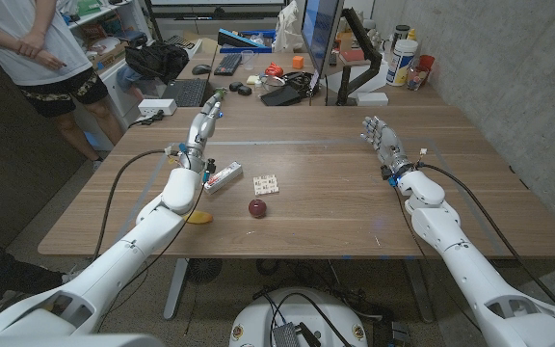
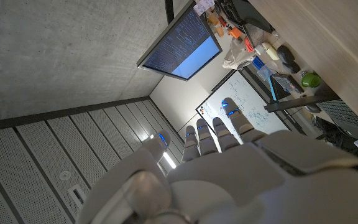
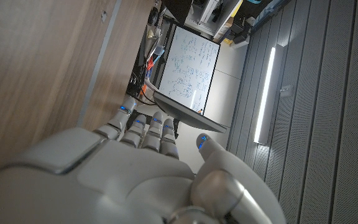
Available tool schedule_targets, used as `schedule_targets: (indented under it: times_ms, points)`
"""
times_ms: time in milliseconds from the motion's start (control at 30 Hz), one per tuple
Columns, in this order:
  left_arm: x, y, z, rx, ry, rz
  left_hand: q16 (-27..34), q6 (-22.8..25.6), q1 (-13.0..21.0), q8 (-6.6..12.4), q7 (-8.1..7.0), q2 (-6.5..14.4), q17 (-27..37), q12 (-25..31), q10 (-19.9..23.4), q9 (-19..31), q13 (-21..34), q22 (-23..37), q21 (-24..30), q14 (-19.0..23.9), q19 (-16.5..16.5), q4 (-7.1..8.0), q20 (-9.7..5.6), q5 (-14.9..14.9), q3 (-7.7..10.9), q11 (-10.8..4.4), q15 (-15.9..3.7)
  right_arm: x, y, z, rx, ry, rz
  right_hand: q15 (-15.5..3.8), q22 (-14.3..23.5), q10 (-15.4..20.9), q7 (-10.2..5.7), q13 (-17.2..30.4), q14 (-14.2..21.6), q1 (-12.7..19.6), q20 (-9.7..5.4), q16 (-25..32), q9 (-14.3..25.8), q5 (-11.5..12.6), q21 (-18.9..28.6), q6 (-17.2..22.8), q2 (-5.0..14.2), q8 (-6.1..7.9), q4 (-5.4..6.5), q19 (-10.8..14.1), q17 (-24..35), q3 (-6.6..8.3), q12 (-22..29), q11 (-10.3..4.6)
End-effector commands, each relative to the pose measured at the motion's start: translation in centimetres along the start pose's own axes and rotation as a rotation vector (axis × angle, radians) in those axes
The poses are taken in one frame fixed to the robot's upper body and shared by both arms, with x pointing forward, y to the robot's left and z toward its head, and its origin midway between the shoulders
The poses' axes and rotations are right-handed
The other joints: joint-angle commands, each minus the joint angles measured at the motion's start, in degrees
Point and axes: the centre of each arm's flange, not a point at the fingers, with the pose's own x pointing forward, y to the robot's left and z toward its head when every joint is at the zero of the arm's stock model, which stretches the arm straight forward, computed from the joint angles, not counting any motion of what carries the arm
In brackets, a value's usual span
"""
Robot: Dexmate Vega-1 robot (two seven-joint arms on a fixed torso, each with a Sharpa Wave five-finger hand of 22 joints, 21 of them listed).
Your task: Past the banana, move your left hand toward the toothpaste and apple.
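Toothpaste (image 1: pixel 223 177) lies just beside the left forearm, apple (image 1: pixel 258 207) near it, banana (image 1: pixel 198 216) half under the arm. Left hand (image 1: pixel 206 121) hovers well beyond the toothpaste, fingers straight, holding nothing (approach step, apparently overshot); next, draw back. Right hand (image 1: pixel 381 137) idles, fingers straight.

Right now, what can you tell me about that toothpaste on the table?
The toothpaste is a small oblong pack, white with red print, probably a carton or tube. It lies flat and slanted on the wooden table, beside the left arm's wrist, which overlaps one end in the head view; whether they touch is unclear. The left hand is raised beyond it, holding nothing. A white patterned block and the apple lie nearby, apart from it.
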Motion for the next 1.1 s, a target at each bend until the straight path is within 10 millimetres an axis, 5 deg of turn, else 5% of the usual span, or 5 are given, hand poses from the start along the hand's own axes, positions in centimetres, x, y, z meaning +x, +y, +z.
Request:
schedule_targets:
  times_ms: [33, 1100]
  points:
    - [0.0, 0.2, 0.5, 0.059, -0.041, 0.021, -0.06, 0.74, 0.78, -0.03, -0.38, 1.34, 0.15, 0.11, 0.3, 0.29, 0.19, 0.21, -0.18, 0.6, 0.18, 0.02, -1.03, 0.01, 0.52, -0.05, -0.76, 0.3, 0.4, -0.1, -0.004, 0.0, 0.003, -1.12, 0.12, 0.36, -0.12, 0.17, 0.73, -0.42, -5.02, 0.32, 0.22, 0.07, -0.17, 0.78, 4.57, 0.24, 0.08, -0.18, 0.21, 0.33, 0.18, -0.25]
    - [-0.2, 0.2, 2.8, 0.284, -0.134, 0.06, 0.09, 4.72, 2.21, 0.7, -2.53, 0.39, -0.14, 0.51, 2.54, 0.26, 0.14, 0.19, -0.56, 2.87, 0.91, -1.09, -0.69, -0.07, 1.71, -0.9, -1.96, 0.6, 1.1, -0.2, -0.01, -0.009, 0.009, -1.15, 0.12, 0.57, -0.17, 0.18, 0.89, -0.69, -5.07, 0.34, 0.23, 0.05, -0.35, 0.95, 4.51, 0.21, 0.04, -0.22, 0.19, 0.4, 0.2, -0.39]
